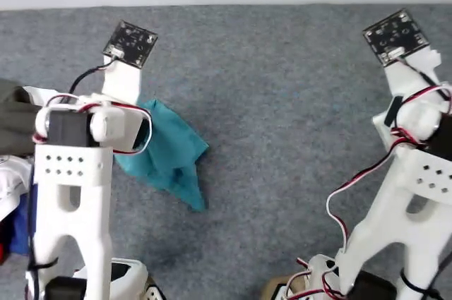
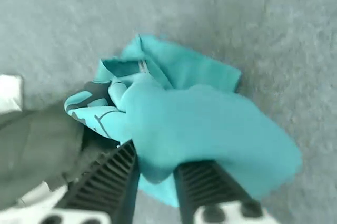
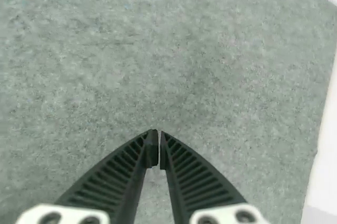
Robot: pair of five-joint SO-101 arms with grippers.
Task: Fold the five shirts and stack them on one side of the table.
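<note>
From where I stand, the left gripper [image 2: 156, 163] has a bunch of the teal shirt [image 2: 200, 124] pinched between its two black ribbed fingers. The cloth fills the gap between them and spills out ahead of the tips in a crumpled heap. A collar or hem edge is turned up on the far side of the heap, away from the fingers. The rest of the shirt trails onto the grey table [image 1: 282, 102], out from under that arm toward the middle, with one corner hanging back toward the arm's base.

Right beside the left gripper, on its outer side, lies a dark shirt [image 2: 37, 145]. It touches the teal one where the two meet near the fingers. Further back along the same arm, at the table's edge, some white cloth [image 1: 10, 180] and blue cloth [image 1: 20, 226] sit in a loose pile.

The right gripper [image 3: 155, 147] is clenched on nothing. Its fingertips meet, with only a thin slit between them, over bare grey table. It is well apart from the teal shirt and from the other arm.
</note>
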